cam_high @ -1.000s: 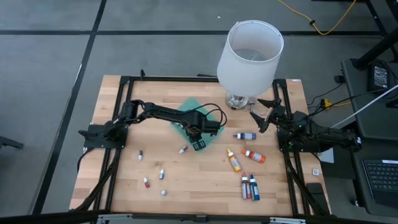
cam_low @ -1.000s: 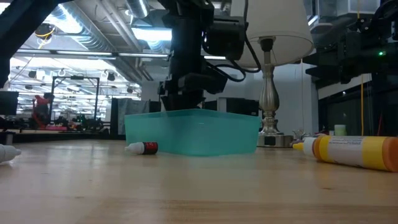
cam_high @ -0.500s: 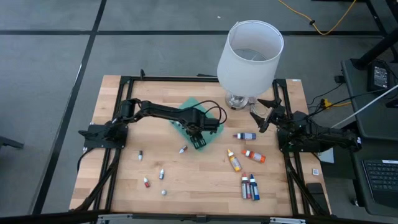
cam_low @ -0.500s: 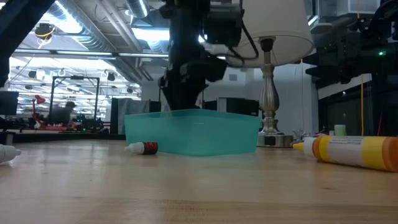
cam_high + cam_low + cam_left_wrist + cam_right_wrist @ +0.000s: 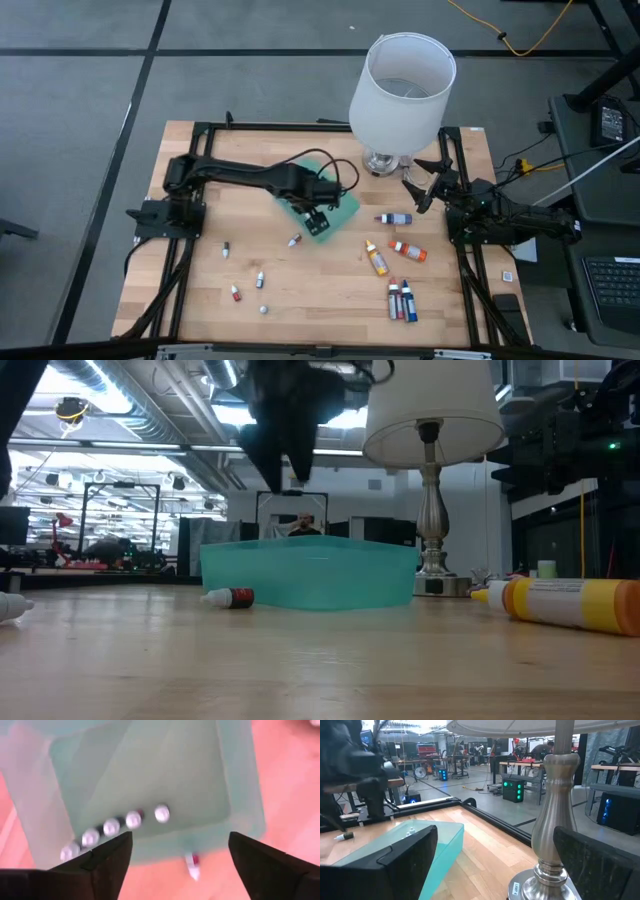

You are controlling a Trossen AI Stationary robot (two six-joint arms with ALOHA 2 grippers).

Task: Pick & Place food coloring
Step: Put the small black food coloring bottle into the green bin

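The food coloring is spread out in the high view. Several small white-capped bottles (image 5: 111, 826) lie in a row inside the teal bin (image 5: 336, 203). One small bottle (image 5: 192, 866) lies on the table just outside its near wall. Larger bottles lie to the right: purple (image 5: 397, 218), red (image 5: 408, 250), orange (image 5: 376, 258) and a red and blue pair (image 5: 401, 300). My left gripper (image 5: 318, 222) hangs open above the bin's near side, pointing down, with nothing between its fingers (image 5: 107, 865). My right gripper (image 5: 425, 185) waits open by the lamp base.
A lamp with a large white shade (image 5: 402, 88) stands at the far right, its metal stem (image 5: 560, 815) just ahead of my right gripper. More small bottles (image 5: 259, 280) lie scattered on the near left of the wooden table (image 5: 190, 270). A black frame rims the table.
My left gripper has risen from inside the teal bin to well clear of it, and its fingers have spread apart. The bin and the bottles on the table have stayed where they were.
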